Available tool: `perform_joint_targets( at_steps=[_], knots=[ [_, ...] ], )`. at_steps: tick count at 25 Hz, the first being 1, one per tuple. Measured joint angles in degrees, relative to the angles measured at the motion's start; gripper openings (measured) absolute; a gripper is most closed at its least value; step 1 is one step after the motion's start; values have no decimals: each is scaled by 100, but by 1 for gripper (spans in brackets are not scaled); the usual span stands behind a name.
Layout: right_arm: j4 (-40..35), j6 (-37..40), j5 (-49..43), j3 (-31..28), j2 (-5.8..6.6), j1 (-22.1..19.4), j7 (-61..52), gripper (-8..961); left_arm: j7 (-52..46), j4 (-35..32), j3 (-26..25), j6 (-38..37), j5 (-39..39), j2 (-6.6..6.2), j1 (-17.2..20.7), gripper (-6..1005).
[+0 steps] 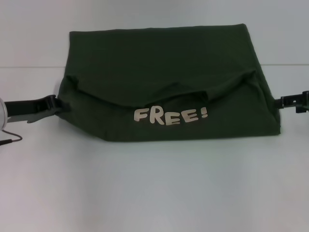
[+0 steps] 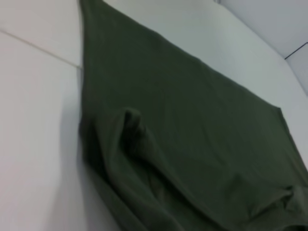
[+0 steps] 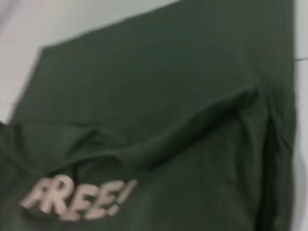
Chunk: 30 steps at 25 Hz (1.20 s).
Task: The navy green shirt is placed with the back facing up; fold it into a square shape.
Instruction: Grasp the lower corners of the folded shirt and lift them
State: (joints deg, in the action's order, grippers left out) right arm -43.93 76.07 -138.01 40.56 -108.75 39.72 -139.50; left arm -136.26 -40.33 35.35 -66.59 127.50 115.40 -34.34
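The navy green shirt (image 1: 159, 58) lies across the middle of the white table (image 1: 154, 193). Its near part is turned up and over, so the whitish "FREE!" lettering (image 1: 170, 116) faces me. The turned edge sags in the middle. My left gripper (image 1: 57, 103) sits at the shirt's left side and touches the cloth at the fold. My right gripper (image 1: 285, 100) is at the shirt's right side, right by the cloth edge. The left wrist view shows the shirt (image 2: 192, 120) with a bunched fold. The right wrist view shows the shirt (image 3: 168, 72) and its lettering (image 3: 79, 197).
A thin dark cable (image 1: 10, 137) loops beside the left arm. A seam line (image 1: 29, 66) runs across the table behind the shirt's sides. Bare white tabletop stretches in front of the shirt.
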Motion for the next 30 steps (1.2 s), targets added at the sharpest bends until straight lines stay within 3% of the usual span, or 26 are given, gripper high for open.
perform_joint_targets(
  at_steps=[10,26,30],
  knots=[
    [236,-730,-698,388,-330,259,44,804,-102,-6,-63,-43,-39,13,-46,13],
    [938,-1395,-718,462,-472,462,44,760,-95,-8,-64,18,-42,26,-55,14],
    [950,-1413,-719,469,-471,468,30,614,-89,-3,-64,22,-42,26,-40,14]
  ],
)
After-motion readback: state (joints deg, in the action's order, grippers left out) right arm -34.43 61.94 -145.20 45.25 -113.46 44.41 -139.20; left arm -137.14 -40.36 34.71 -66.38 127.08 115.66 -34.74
